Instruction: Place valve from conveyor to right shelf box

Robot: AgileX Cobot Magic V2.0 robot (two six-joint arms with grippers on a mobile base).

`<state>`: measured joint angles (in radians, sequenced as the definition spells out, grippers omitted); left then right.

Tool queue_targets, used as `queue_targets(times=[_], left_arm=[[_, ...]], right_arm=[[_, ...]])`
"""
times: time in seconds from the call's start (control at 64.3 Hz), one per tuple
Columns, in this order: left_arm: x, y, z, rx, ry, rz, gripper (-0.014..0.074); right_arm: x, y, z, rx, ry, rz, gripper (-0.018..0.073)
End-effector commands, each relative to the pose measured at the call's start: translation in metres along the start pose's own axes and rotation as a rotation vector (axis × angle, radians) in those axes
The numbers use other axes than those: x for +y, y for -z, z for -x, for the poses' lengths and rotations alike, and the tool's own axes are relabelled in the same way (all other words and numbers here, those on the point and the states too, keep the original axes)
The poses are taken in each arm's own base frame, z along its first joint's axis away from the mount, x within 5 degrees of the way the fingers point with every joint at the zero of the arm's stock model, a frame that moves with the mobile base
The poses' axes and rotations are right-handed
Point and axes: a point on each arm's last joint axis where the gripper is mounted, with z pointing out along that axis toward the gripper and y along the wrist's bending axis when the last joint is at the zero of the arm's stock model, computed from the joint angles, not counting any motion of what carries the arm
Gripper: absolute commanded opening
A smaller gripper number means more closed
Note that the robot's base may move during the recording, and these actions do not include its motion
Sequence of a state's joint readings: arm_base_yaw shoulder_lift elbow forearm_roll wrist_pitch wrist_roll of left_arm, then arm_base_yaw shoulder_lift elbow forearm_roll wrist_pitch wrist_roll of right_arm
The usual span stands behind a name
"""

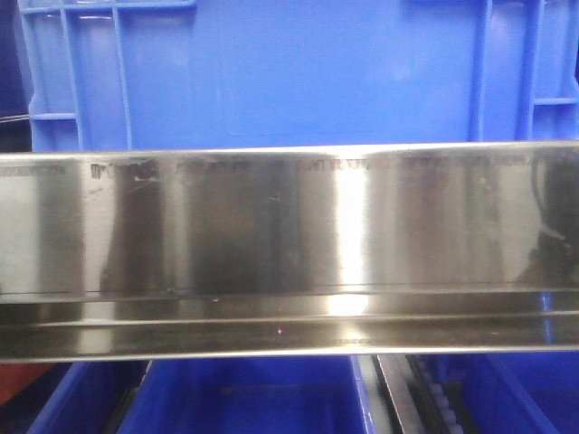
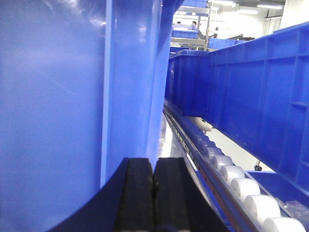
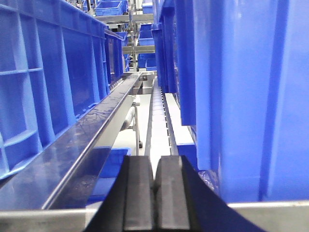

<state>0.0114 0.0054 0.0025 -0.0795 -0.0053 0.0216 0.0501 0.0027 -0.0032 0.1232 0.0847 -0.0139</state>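
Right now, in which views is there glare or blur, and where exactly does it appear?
Exterior front-facing view: a strong white glare band on the steel rail, which is streaky and slightly soft. Left wrist view: the near blue crate wall is blurred, the far ceiling lights overexposed, the shut left gripper dark. Right wrist view: sharper, with reflections on the metal ledge; the right gripper is shut.

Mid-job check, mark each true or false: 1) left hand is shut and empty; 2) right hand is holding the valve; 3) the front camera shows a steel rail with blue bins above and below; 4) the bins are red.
1) True: the left hand has its pads pressed together with nothing between them.
2) False: the right hand is shut on nothing; no valve is visible in any view.
3) True: a steel rail crosses the view, a blue bin above and more below.
4) False: they are blue.
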Motion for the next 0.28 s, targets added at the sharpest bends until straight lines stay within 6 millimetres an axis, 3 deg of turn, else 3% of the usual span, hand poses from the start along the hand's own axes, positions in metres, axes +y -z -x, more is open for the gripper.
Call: queue_targets(times=[0.0,0.264], left_arm=[[0.0003,0.0005,0.0031,-0.029,0.013,0.006,-0.0111],[0.0003,0.0005,0.0031,-0.029,0.013,0.006,-0.0111]], right_arm=[[-0.0005,0.0001,0.0014,-0.026,0.008,-0.007,-0.0162],[-0.0005,0.0001,0.0014,-0.026,0.008,-0.007,-0.0162]])
